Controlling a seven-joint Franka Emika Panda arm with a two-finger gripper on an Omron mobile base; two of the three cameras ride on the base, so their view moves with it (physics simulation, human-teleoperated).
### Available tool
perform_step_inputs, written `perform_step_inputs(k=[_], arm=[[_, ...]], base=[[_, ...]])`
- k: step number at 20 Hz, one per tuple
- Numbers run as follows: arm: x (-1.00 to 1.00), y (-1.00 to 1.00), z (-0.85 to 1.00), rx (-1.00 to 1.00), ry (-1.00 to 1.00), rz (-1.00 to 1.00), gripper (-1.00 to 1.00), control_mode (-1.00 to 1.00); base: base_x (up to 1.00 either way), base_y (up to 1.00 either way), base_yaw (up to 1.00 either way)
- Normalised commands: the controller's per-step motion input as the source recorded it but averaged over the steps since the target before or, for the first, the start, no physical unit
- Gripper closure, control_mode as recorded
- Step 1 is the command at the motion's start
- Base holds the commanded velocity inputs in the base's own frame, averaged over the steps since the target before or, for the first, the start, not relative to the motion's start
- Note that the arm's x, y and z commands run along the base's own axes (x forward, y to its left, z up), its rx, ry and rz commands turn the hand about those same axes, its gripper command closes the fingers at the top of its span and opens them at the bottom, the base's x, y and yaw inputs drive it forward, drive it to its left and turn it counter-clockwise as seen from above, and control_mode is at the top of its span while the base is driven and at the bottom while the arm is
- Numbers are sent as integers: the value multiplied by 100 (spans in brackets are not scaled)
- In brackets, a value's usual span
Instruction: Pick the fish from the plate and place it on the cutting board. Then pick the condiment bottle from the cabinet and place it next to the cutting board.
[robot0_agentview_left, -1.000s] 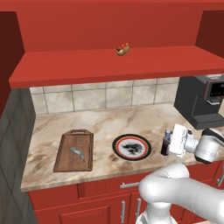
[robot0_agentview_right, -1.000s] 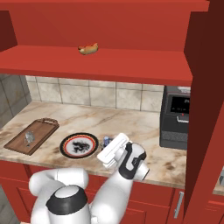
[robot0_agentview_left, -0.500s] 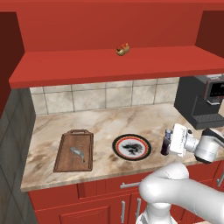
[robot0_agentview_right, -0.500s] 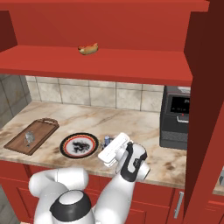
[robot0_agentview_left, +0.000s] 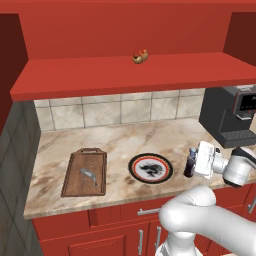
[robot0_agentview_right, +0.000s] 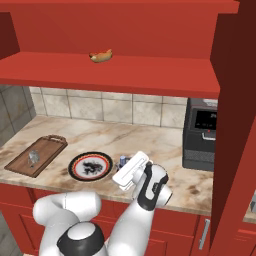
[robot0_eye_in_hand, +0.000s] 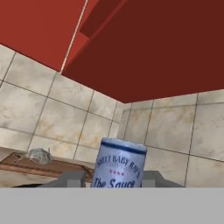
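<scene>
The red cabinet spans above the hand, a hot dog on its shelf. Below, the marble surface carries the cutting board well off from the hand, with the plate between them. The hand is clamped narrow on the condiment bottle, low over the surface just beside the plate. The fish lies on the board.

cutting board: matt wood | counter: glossy marble, seemingly | cabinet: smooth red
</scene>
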Motion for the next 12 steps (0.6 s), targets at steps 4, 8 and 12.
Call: perform_step_inputs(k=[4,8,12], arm=[[0,0,-10,0,0,0,100,-100],[0,0,-10,0,-1,0,100,-100],[0,0,-11,0,0,0,-100,-100]], base=[[0,0,0],[0,0,0],[0,0,0]])
